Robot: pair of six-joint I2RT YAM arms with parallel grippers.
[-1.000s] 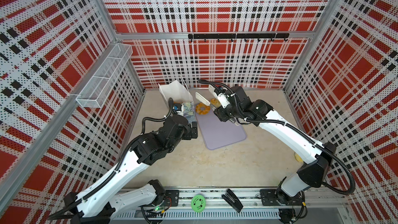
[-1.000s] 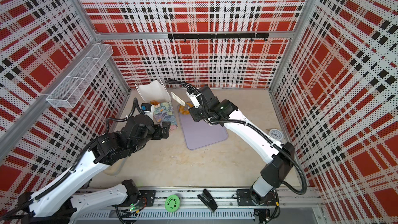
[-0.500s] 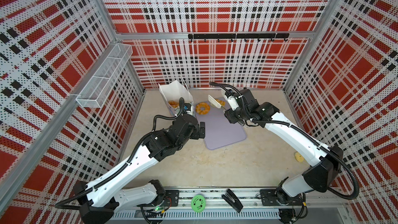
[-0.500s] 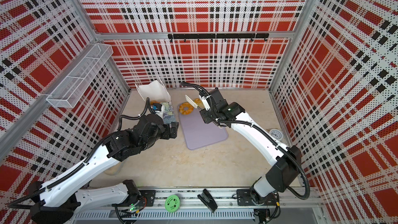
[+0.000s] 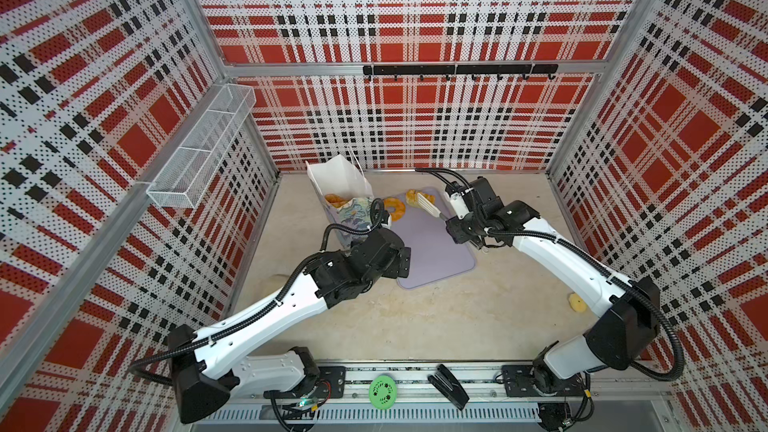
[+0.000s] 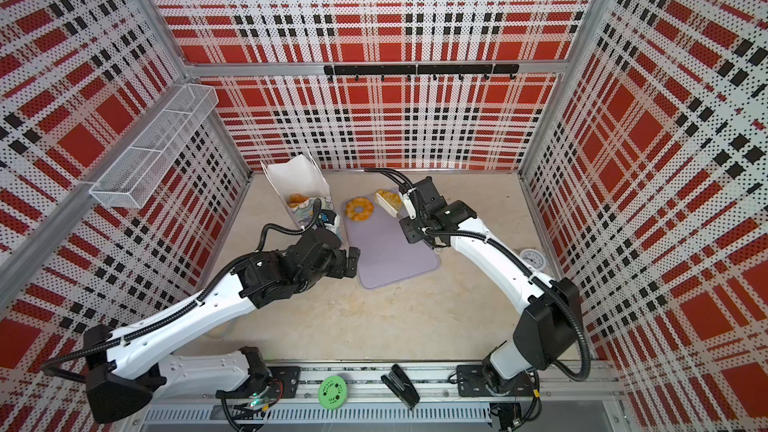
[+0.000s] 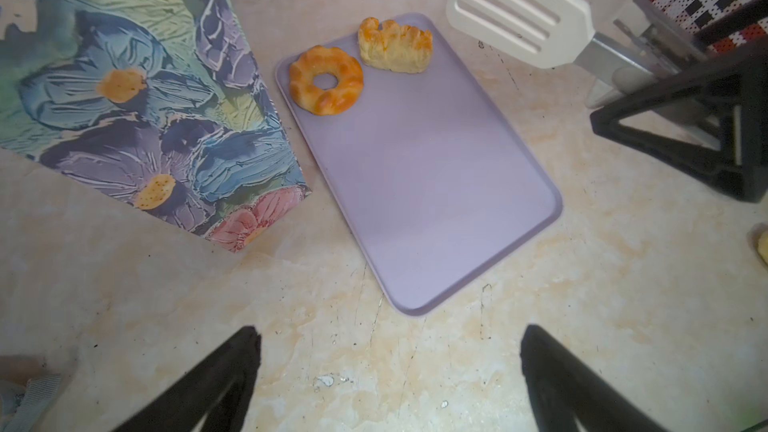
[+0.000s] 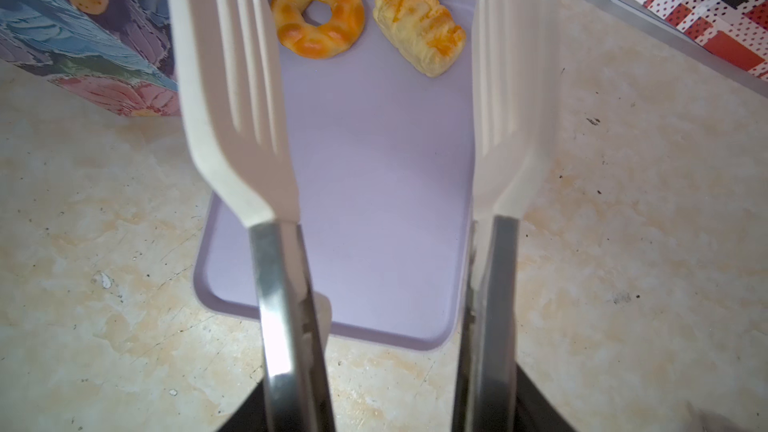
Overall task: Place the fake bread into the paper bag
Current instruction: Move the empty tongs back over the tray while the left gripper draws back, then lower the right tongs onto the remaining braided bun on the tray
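Note:
The paper bag stands open at the back left, flowered outside, with golden fake bread inside. A ring doughnut and a braided piece lie at the far end of the lilac tray. My right gripper is shut on the metal arms of white slotted tongs. The tong blades stand apart and empty above the tray, short of the braided piece. My left gripper hangs open and empty over the table by the tray's near corner.
A small pale yellow round thing lies on the table by the right arm's elbow, near a white clock face. A wire basket hangs on the left wall. A green disc and black stapler sit on the front rail.
The right gripper has carried the tongs to the right, away from the bag's mouth. The left gripper has drawn back from the bag toward the tray's near corner.

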